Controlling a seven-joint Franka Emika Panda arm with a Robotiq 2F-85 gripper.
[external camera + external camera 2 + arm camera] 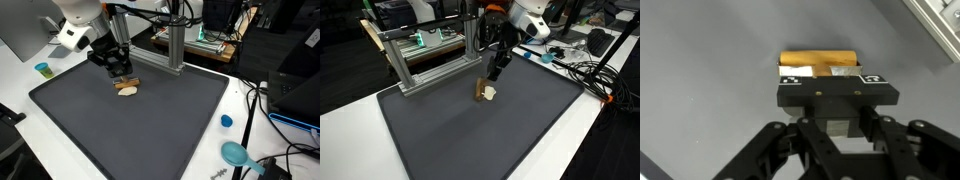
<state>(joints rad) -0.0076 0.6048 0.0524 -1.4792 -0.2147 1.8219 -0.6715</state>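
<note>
The pincer [830, 74] is pressed together on a tan wooden roller [818, 57], pinching it. The roller is held above the dark mat [150, 130] covering the desk, near the mat's edge beside the metal frame [438, 73].

Black pincer [830, 80] bearing black-and-white checkered markers. Golden-brown roller beside a pale cream piece. Dark grey mat [150, 130]. White table [22, 78]. Bright blue cap [226, 121].
</note>
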